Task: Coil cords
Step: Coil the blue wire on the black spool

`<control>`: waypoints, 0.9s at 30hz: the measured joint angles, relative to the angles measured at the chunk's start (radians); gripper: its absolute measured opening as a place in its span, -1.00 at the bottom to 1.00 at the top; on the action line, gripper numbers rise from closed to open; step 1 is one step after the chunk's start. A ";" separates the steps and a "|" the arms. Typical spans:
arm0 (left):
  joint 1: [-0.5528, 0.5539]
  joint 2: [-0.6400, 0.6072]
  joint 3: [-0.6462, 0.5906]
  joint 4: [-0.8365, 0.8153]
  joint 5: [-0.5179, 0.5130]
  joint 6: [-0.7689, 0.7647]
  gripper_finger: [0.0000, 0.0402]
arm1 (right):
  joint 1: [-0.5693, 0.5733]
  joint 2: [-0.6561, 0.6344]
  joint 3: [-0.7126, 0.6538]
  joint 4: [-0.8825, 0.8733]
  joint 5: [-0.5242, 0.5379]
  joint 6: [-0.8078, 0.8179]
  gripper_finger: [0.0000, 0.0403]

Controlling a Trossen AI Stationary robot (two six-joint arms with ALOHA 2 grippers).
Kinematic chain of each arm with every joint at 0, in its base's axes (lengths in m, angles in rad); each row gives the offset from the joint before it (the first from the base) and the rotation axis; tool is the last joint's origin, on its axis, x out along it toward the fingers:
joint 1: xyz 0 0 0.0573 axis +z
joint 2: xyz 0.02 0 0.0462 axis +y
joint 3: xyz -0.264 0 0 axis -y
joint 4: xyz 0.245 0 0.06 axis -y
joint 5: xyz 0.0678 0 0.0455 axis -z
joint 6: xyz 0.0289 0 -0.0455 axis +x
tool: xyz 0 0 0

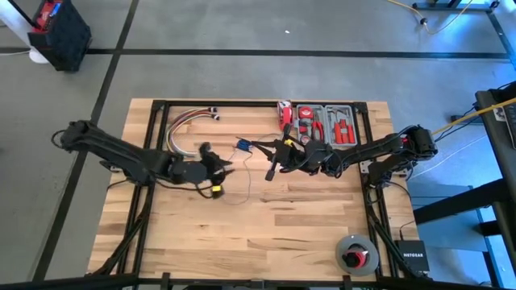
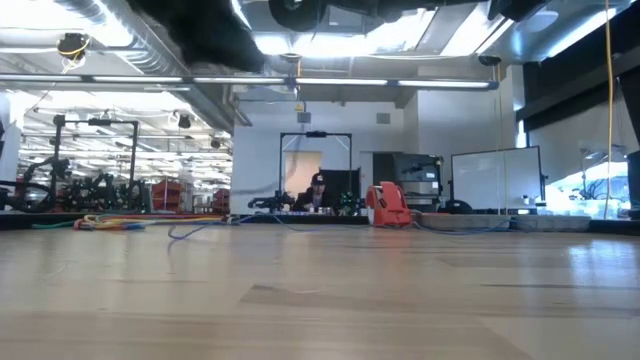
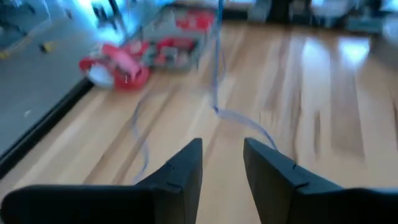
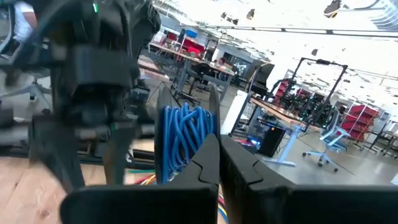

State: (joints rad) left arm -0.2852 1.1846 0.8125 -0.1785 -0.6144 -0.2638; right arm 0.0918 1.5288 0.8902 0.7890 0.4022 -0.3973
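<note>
— Wooden bench (image 1: 266, 217) mid-shot, thin cord (image 1: 242, 193) trailing across it between the arms, a blue coil (image 4: 180, 140) at the right claw (image 1: 274, 169)!
— Right claw pressed together; left claw (image 1: 216, 179) spread, empty.
— Gathering step, I'd say. Next: left pinches the loose strand.

Left gripper (image 3: 222, 163) is hovering over the wooden desk (image 3: 323, 99), jaws standing apart with nothing between them. Thin blue cord (image 3: 239, 118) is trailing across the desk just beyond the jaws, one strand rising up past the tool tray (image 3: 177, 40). Red tape dispenser (image 3: 118, 65) is sitting just beside the tray, near the desk edge. Grey floor (image 3: 31, 87) is showing beyond that edge.
</note>
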 joint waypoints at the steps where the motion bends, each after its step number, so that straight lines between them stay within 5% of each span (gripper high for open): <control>1: 0.006 0.022 -0.041 0.120 -0.002 0.014 -0.45 | 0.000 0.000 0.000 -0.004 0.003 0.000 -0.99; 6: 0.031 0.151 -0.164 0.433 0.000 -0.097 -0.45 | 0.000 0.000 0.000 -0.023 0.007 -0.001 -0.99; 14: 0.028 0.308 -0.163 0.595 0.014 -0.188 -0.45 | 0.000 0.000 0.000 -0.028 0.008 -0.005 -0.99; 27: 0.071 0.375 -0.162 0.739 0.067 -0.173 -0.45 | 0.000 0.000 0.000 -0.031 0.009 -0.009 -0.99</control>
State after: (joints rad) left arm -0.2141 1.5599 0.6506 0.5602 -0.5469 -0.4367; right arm 0.0914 1.5288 0.8902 0.7582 0.4110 -0.4065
